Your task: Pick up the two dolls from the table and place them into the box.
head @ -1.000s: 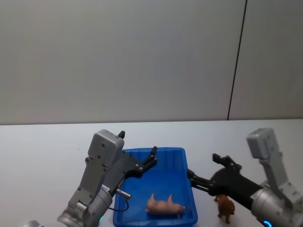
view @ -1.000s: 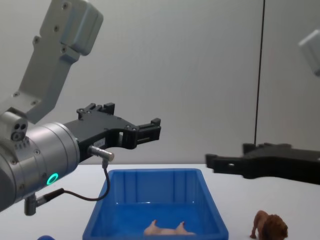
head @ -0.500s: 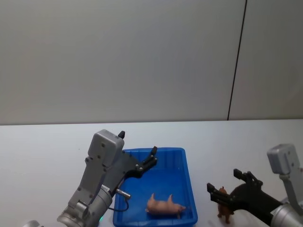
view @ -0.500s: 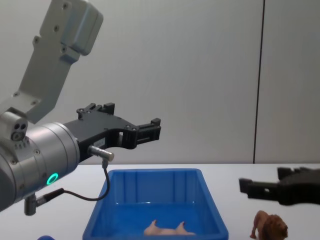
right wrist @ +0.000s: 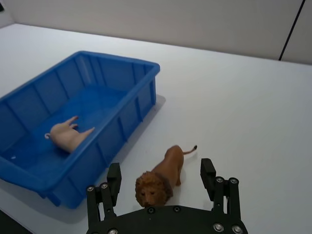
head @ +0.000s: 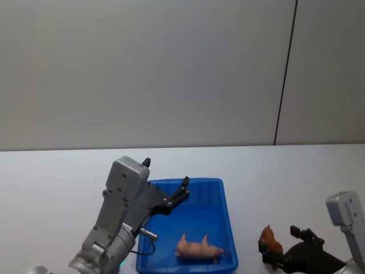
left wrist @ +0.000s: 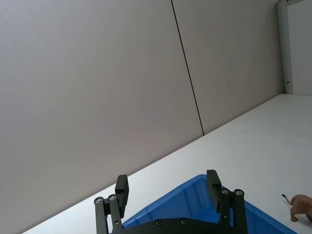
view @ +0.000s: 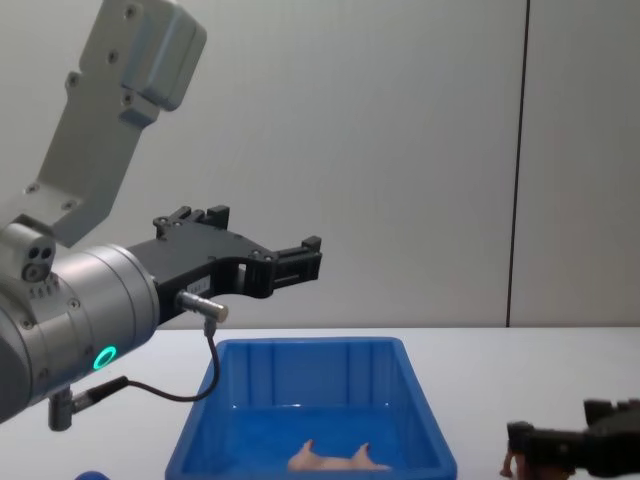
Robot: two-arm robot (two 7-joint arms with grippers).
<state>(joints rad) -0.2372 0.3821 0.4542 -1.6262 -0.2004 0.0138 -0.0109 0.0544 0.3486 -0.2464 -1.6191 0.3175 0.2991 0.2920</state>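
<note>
Centre the empty, wide-open right gripper (right wrist: 161, 176) across the torso of the lion (head: 270, 242) before closing; the left gripper (left wrist: 166, 178) hangs open, empty, above the box (head: 227, 222).

No text, label, brand, number or sign can be read on anything here.
</note>
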